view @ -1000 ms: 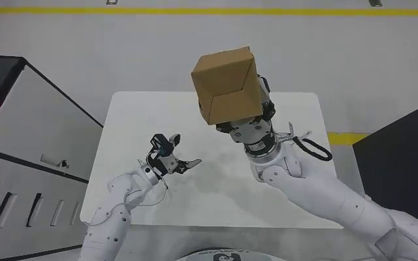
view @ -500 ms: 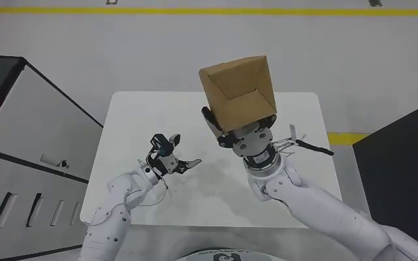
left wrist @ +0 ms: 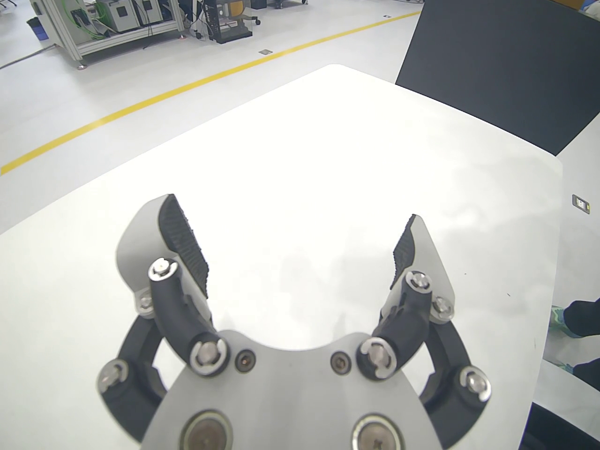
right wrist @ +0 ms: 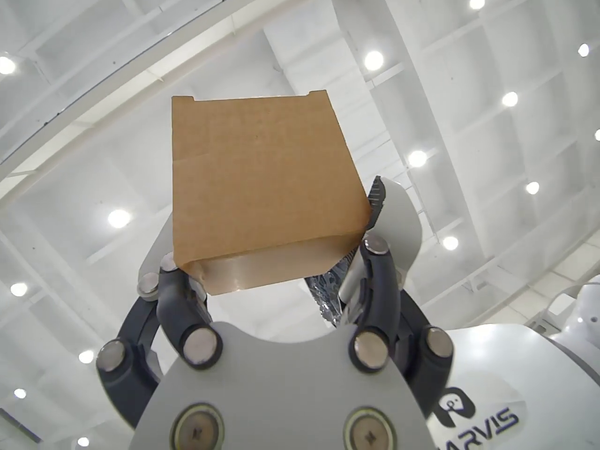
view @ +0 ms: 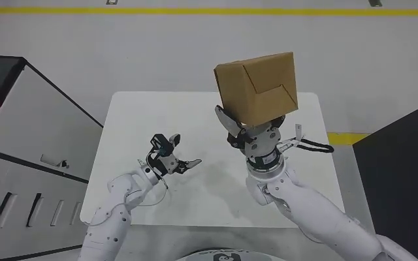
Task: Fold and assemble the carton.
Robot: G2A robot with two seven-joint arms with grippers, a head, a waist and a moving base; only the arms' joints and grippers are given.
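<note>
Cardboard carton (view: 257,88), brown and box-shaped, sits clamped in your right gripper (view: 253,124), lifted well above the right half of the white rectangular table (view: 215,196), folded flaps turned toward the top camera. Your left gripper (left wrist: 290,241) hangs over the table's near left part, fingers spread wide with nothing between them, well apart from the carton.

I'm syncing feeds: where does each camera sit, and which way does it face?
Top view: overhead, looking down at the table; both arms show.
Left wrist view: left wrist, facing across the table; open left jaws show.
Right wrist view: right wrist, facing up at ceiling lights; right jaws grip the carton.
Shared: top and right wrist views both show the carton.
</note>
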